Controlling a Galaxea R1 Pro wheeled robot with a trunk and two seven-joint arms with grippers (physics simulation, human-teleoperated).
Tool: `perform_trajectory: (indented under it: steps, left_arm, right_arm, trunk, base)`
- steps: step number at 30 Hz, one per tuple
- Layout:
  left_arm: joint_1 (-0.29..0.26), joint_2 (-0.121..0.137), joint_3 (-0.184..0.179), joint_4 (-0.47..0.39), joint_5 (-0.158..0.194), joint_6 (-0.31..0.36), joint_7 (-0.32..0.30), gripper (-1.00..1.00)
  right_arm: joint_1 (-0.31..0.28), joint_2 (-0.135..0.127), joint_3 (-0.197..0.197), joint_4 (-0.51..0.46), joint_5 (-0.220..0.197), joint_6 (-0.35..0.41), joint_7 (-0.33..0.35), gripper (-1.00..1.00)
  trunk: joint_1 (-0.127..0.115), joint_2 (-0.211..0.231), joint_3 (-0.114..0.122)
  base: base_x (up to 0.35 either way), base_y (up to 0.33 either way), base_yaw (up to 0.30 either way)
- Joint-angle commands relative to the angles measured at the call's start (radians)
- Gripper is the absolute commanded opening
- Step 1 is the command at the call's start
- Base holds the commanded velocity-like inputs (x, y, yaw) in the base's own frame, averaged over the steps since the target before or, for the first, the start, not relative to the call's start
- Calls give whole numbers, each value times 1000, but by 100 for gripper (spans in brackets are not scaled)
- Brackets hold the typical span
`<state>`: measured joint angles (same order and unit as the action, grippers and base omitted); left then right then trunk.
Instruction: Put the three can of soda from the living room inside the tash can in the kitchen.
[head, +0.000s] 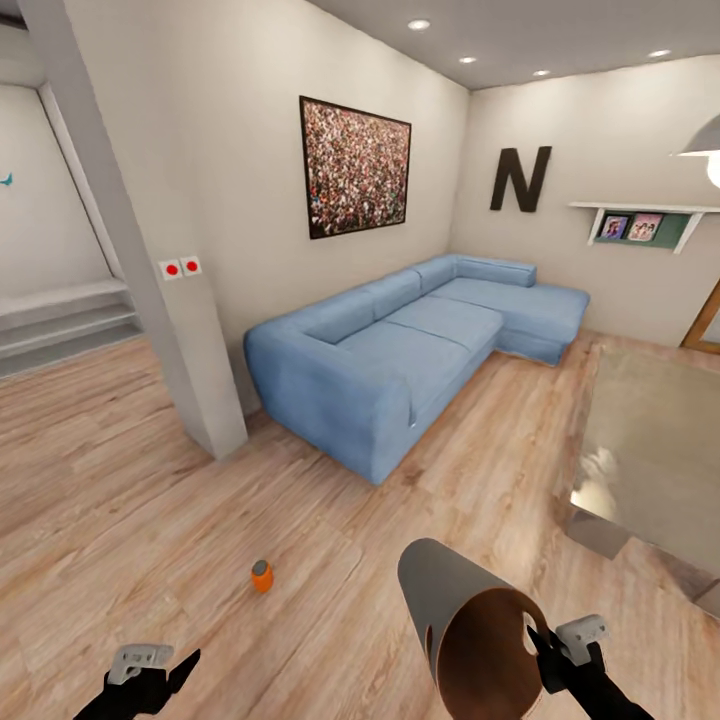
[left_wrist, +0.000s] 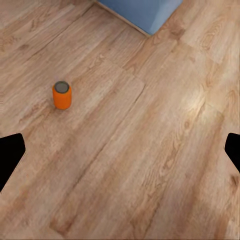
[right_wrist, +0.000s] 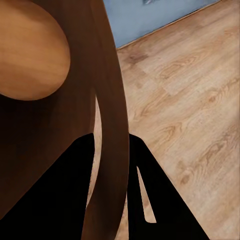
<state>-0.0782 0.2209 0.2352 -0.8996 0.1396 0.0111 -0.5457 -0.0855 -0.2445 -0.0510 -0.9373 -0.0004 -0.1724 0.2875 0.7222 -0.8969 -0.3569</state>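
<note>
Nearby, right fingers (right_wrist: 112, 165) pinch bin rim (head: 470, 610) — tilted.

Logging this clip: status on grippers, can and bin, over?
Left gripper open, empty. Right gripper shut on trash can rim, bin tilted. Orange soda can upright on the floor ahead of the left gripper, path clear.

A light wood-plank floor (head: 150, 480) fills the lower half of the head view. An orange soda can (head: 262, 575) stands upright on it at lower centre-left, alone on bare planks. A blue corner sofa (head: 400, 350) rests on the floor at mid-frame, with a white pillar (head: 200, 400) standing just left of it. A glass-topped table (head: 650, 450) sits at the right edge.
</note>
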Motion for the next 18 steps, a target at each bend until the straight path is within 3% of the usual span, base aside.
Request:
perform_trajectory:
  steps: [1,12,18]
  left_arm:
    - [0,0,0,0,0,0,0,100]
    - [0,0,0,1,0,0,0,100]
    - [0,0,0,1,0,0,1,100]
  right_arm:
    - [0,0,-1,-2,-7,1,10,-100]
    - [0,1,0,-1,-7,0,11,-100]
    - [0,20,2,-1,-7,6,13,-100]
  trunk:
    - [0,0,0]
    - [0,0,0]
    - [0,0,0]
  base:
    - [297,197,-9]
    - [297,197,-2]
    - [296,197,-88]
